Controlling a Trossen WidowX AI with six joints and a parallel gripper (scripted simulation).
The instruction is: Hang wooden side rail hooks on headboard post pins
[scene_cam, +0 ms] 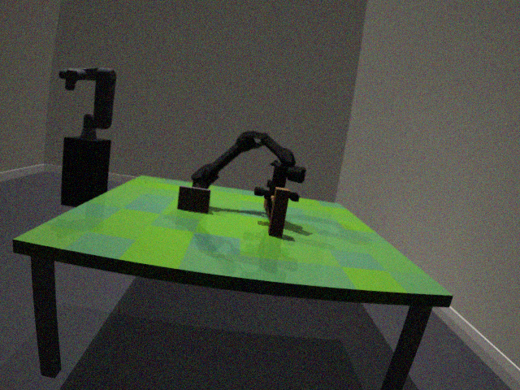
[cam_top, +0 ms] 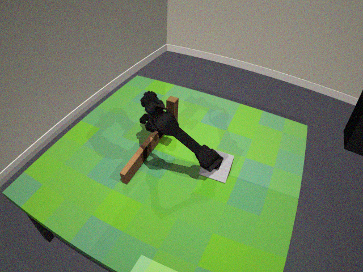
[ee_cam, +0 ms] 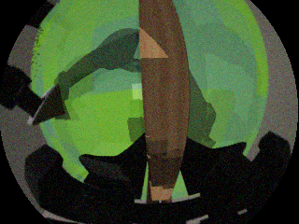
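Item 1: wooden side rail (cam_top: 133, 168) (scene_cam: 267, 205) (ee_cam: 165, 93). Long, narrow, set on edge; lies in line with the post, one end toward it, the far end reaching away, low over the desk (cam_top: 117, 222) (scene_cam: 210, 252) (ee_cam: 103, 135). Whether that far end touches is not certain from these views. Its direction suits the job: the hook end faces the slot while the tail can serve as a prop.

Item 2: headboard post (cam_top: 172, 102) (scene_cam: 278, 214). Upright on the desk, beside the claw, so that the slot can take the hooks from the rail's side. Slot and pins: not visible.

Item 3: claw (cam_top: 151, 126) (scene_cam: 270, 195) (ee_cam: 160, 133). Closed on the rail, one finger to each broad side, near the post end rather than the tail; presumably chosen for fine control of the hooks' height and aim.

Item 4: black arm (cam_top: 187, 140) (scene_cam: 228, 157). Arched from its base to bring the claw down over the rail from above.

Condition: hooks hidden, seating unconfirmed. The step in hand is judged to be alignment or lowering onto the pins. Release too soon could drop an unseated end; sideways error could jam hooks against the slot's edge.
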